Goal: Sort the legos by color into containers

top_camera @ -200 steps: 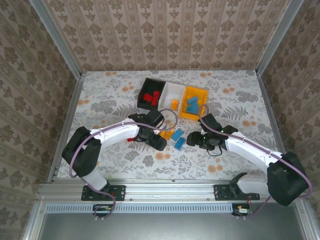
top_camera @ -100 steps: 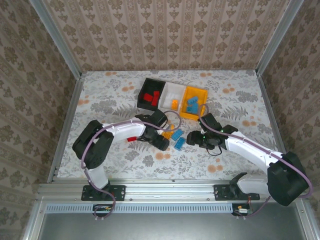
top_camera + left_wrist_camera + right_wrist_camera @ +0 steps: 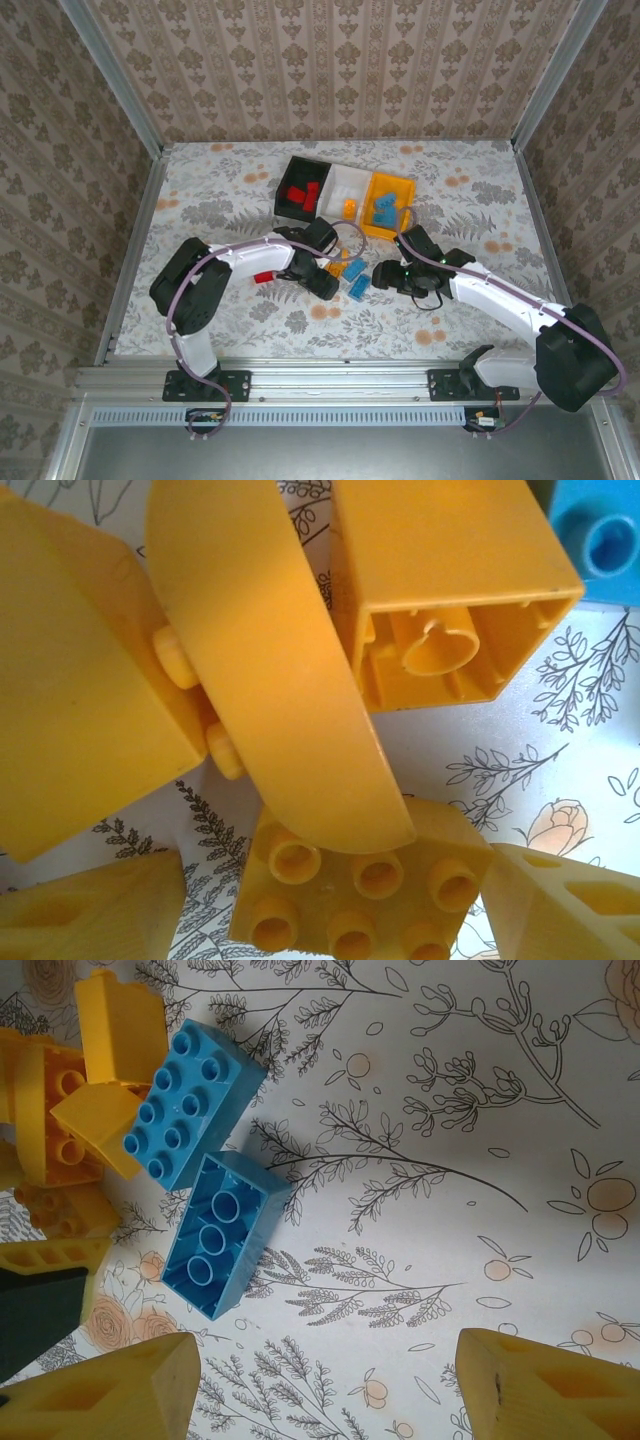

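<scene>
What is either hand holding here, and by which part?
Nothing. The left hand stands open over orange bricks, not closed on any; the right hand is open over the table near two blue bricks.

- The right gripper (image 3: 325, 1385) hangs over the flowered tablecloth (image 3: 450, 1160). Its two yellow fingers (image 3: 110, 1390) sit in the bottom corners, well apart, with only bare cloth between them.
- A studs-up blue lego (image 3: 190, 1100) lies left of centre, set at a slant.
- Just below it lies an overturned blue lego (image 3: 220, 1235) — its hollow underside shows three round tubes. The two are touching or very nearly so.
- A heap of orange-yellow legos (image 3: 60, 1120) crowds the left edge, and one of them touches the studs-up blue lego.
- Lower on the left edge, a black part (image 3: 35, 1320) pokes in under a yellow piece (image 3: 50, 1257) — what they belong to cannot be told.
</scene>
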You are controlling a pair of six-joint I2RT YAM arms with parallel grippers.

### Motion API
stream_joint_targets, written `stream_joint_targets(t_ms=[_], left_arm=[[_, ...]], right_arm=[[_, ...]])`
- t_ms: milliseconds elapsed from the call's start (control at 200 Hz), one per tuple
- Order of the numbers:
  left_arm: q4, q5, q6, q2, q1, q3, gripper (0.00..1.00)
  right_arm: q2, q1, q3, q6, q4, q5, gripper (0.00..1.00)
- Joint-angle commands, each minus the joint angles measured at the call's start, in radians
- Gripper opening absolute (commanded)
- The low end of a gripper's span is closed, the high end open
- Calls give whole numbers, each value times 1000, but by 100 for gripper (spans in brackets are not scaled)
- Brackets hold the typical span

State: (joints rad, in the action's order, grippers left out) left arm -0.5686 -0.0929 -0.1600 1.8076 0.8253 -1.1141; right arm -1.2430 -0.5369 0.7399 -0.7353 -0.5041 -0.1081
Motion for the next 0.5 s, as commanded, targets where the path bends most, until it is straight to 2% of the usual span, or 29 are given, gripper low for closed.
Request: stream_joint_targets(t_ms=[0, 495], left_arm=[[56, -26, 34, 44, 25, -32, 76], [33, 16, -17, -5, 73, 13, 50]], right_arm=[[3, -9, 23, -16, -26, 28, 70], [5, -29, 26, -26, -26, 36, 70]])
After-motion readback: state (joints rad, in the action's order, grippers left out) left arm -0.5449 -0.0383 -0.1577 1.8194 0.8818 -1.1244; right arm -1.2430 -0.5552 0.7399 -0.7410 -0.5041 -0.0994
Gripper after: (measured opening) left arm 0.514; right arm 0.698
